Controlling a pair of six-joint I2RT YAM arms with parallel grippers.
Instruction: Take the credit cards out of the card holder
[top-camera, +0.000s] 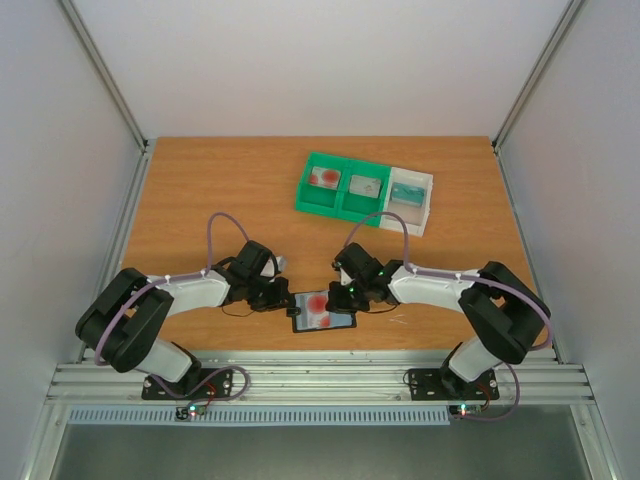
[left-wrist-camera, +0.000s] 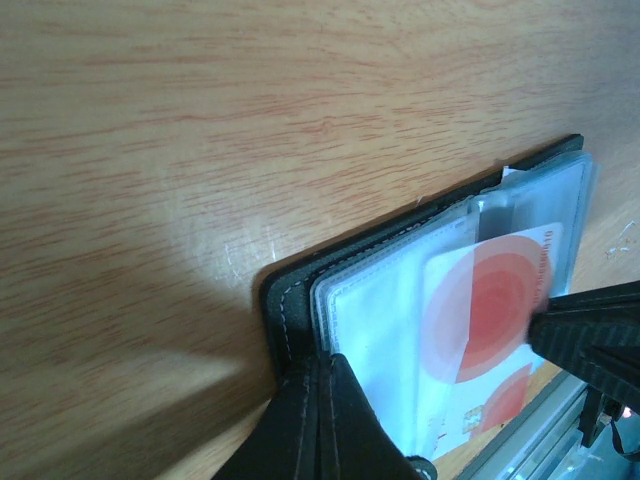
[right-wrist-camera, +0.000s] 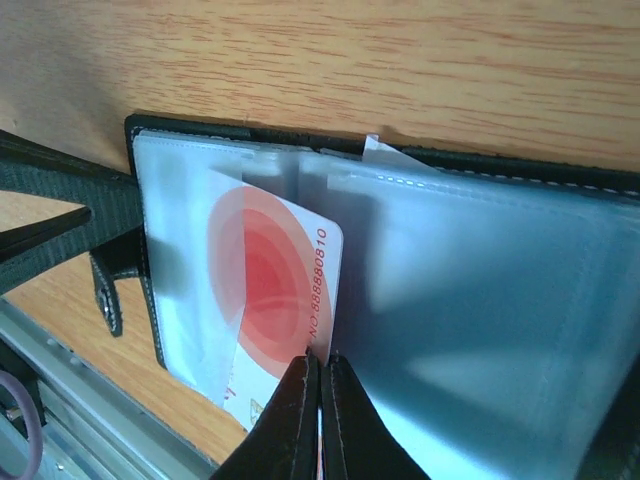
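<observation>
Lying on wooden table (top-camera: 220, 190) | card holder (right-wrist-camera: 480, 300), credit card (right-wrist-camera: 270, 280) | white walls (top-camera: 320, 60)

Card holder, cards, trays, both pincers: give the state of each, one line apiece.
Card holder: lying open on the table, sleeves up.
White card: partly out of its clear sleeve, tilted.
Left pincer: shut on the card holder's edge.
Right pincer: shut on the white card's edge.
Green tray: holds a red-marked card and a grey card, one per compartment.
White tray: holds a teal card.

Open card holder (top-camera: 323, 311) on table (top-camera: 220, 190)
</observation>
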